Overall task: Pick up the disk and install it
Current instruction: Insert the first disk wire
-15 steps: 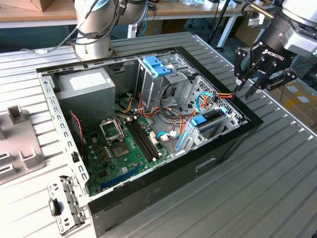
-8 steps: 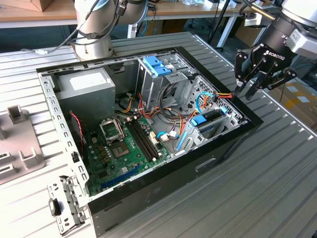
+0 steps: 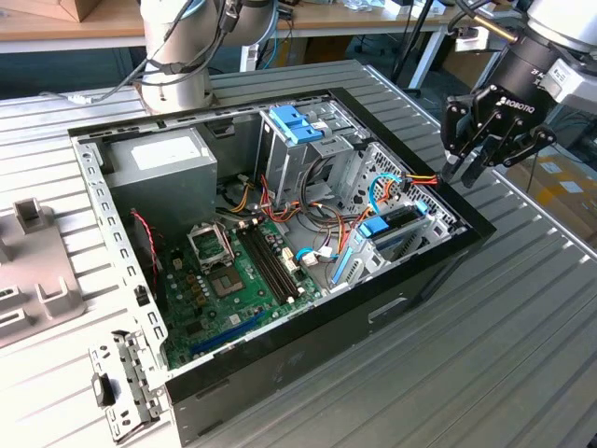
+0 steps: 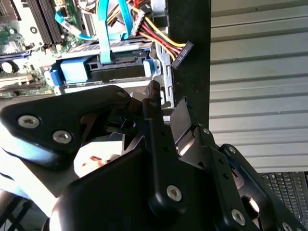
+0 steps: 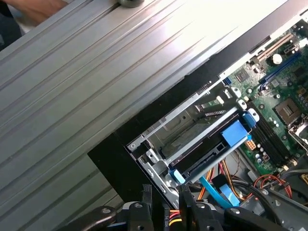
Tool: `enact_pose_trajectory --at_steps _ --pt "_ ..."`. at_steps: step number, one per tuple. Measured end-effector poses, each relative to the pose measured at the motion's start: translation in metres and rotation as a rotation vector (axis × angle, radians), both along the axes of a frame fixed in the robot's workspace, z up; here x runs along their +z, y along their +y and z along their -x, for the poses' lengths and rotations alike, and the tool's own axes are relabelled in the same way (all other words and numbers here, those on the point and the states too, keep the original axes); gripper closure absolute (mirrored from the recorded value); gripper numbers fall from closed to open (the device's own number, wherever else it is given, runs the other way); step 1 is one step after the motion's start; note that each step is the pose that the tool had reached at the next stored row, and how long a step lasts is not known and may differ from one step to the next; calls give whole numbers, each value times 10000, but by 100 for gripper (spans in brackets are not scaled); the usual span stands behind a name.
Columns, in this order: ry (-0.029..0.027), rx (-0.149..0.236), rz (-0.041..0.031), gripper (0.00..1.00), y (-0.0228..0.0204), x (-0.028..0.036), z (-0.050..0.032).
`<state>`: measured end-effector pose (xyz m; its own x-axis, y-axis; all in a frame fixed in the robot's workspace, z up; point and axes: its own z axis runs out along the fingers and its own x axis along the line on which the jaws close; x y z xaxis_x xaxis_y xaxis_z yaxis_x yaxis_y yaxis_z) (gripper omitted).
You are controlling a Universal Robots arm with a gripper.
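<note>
Hanging w/ claw point(image 3: 485, 163) part open, holding nothing, just above PC case point(image 3: 438, 271) edge, near blue disk point(image 3: 387, 229) sitting in its slot.

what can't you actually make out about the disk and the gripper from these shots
- Whether the disk is fully seated: in the first wrist view it lies in its metal bay, but its far end is hidden by the cage.
- The disk's lower edge: in the second wrist view the gripper body covers it.
- The blue cable's plug: too small to judge there.
- The gripper fingers' gap to the case: the exterior view gives no depth.
</note>
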<state>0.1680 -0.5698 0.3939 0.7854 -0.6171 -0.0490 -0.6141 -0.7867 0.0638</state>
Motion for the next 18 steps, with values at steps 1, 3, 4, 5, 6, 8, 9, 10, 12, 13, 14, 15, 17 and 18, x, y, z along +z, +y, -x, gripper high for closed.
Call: enact_pose_trajectory --at_steps 1,3,4,5,6,8,9,10,12,13,14,15,17,18 --pt "0 -55 0 64 4 -11 -4" --pt "0 -220 0 64 8 -35 -9" --pt "0 -350 0 64 8 -45 -9" --pt "0 -521 -1 64 8 -59 -9" --pt "0 -673 0 64 8 -71 -10" --pt "0 -1086 1 64 8 -103 -10" --pt "0 -1241 1 64 8 -115 -10" --pt "0 -1467 2 64 12 -137 -15" --pt "0 -1536 0 64 38 -154 -20" --pt "0 -1547 1 64 68 -163 -23" --pt "0 -1550 0 64 88 -168 -26" --pt "0 -1554 0 64 126 -178 -35" --pt "1 -1569 -2 64 171 -201 -84" --pt "1 -1573 0 64 177 -208 -103"
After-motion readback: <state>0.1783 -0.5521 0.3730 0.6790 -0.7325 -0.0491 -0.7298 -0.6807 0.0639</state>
